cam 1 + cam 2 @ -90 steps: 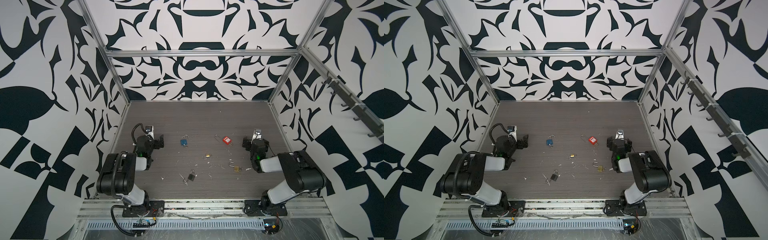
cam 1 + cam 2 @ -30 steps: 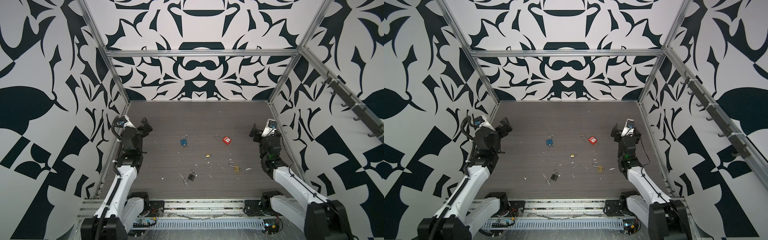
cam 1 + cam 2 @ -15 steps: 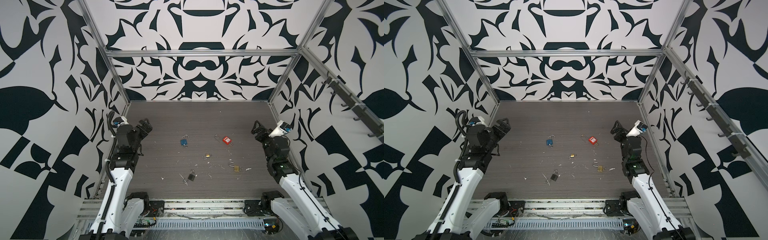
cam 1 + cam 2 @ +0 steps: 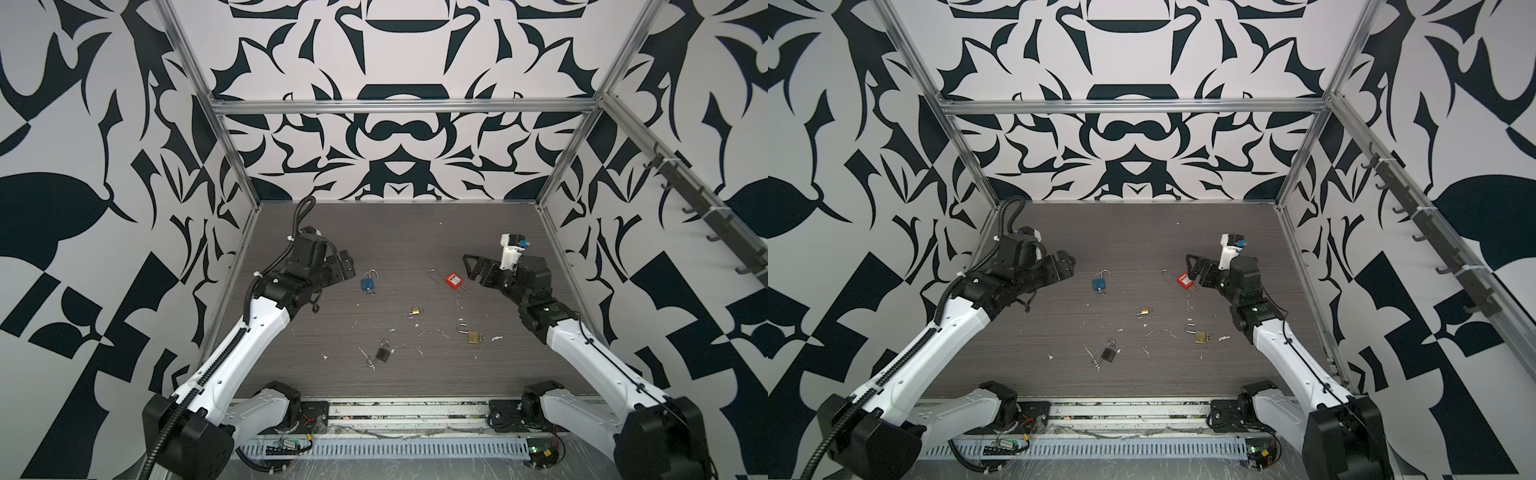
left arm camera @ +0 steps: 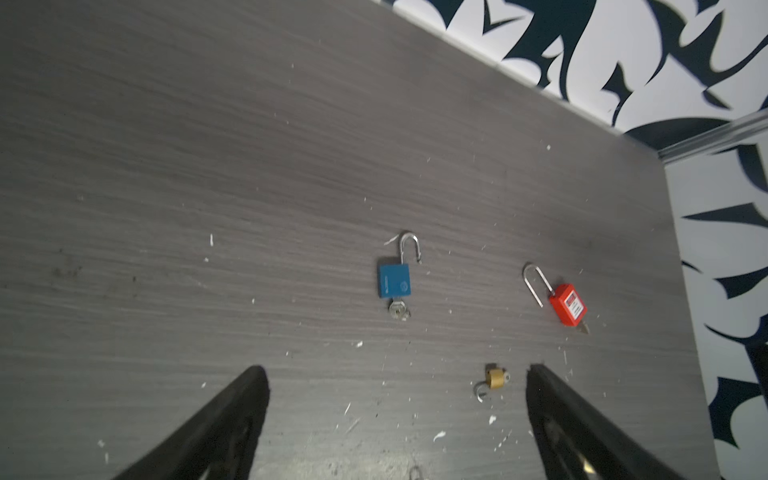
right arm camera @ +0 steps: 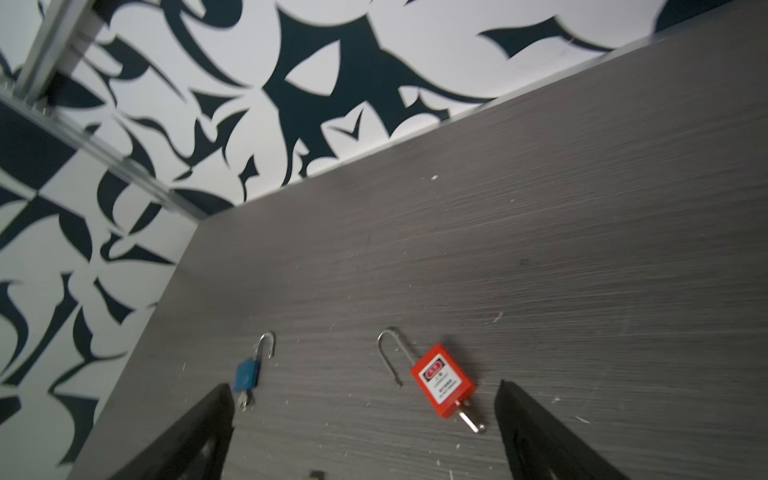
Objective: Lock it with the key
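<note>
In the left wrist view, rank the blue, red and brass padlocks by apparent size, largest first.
1. Red padlock and blue padlock: much alike with shackles included, so I won't rank them.
2. Brass padlock: clearly smallest.

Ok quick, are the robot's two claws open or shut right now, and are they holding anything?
Left gripper: open, holding nothing.
Right gripper: open, holding nothing.

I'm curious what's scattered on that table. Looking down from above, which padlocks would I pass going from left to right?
Blue padlock → black padlock → small brass padlock → red padlock → larger brass padlock.
</note>
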Controlling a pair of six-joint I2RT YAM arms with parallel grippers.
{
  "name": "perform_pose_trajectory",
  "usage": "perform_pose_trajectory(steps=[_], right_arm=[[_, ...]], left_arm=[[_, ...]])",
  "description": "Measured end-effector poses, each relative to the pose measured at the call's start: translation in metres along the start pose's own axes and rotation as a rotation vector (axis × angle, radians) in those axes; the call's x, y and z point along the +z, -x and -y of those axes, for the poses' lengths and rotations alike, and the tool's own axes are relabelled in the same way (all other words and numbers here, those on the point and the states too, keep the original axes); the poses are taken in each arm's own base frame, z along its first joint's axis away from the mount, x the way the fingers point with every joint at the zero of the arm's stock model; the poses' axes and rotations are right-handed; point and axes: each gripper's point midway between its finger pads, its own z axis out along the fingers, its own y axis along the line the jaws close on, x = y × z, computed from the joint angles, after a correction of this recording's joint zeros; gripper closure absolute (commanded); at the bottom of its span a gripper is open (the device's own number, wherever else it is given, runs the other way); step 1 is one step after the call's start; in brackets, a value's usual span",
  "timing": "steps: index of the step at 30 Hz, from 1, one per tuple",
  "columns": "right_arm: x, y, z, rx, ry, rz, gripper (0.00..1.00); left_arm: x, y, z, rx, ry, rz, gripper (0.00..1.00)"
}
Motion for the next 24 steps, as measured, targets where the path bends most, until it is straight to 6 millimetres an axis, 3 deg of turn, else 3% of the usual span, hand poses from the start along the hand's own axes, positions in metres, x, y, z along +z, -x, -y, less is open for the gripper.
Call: perform_pose_trajectory(steps=[4,8,12,18,24], right_arm=[[0.023,-0.044,-0.05,-0.16,0.148,-0.168,0.01],[0.039,-0.096,-0.082,-0.33,0.238,-0.337,0.01],[0.045,-0.135,-0.093,-0.466,0.275,-0.468,0.01],[0.049,-0.165,-0.096,-0.581,0.279,-0.62,0.01],[0.031,-0.205,-0.111,-0.745,0.323,-0.718,0.01]], left_arm=[[0.003,-0.032,0.005,0.037,0.007,-0.069,0.01],[0.01,-0.066,-0.002,0.058,0.033,-0.15,0.01],[0.014,-0.088,-0.01,0.066,0.064,-0.208,0.01],[0.013,-0.1,-0.016,0.062,0.086,-0.245,0.01],[0.011,-0.116,-0.031,0.045,0.099,-0.26,0.01]])
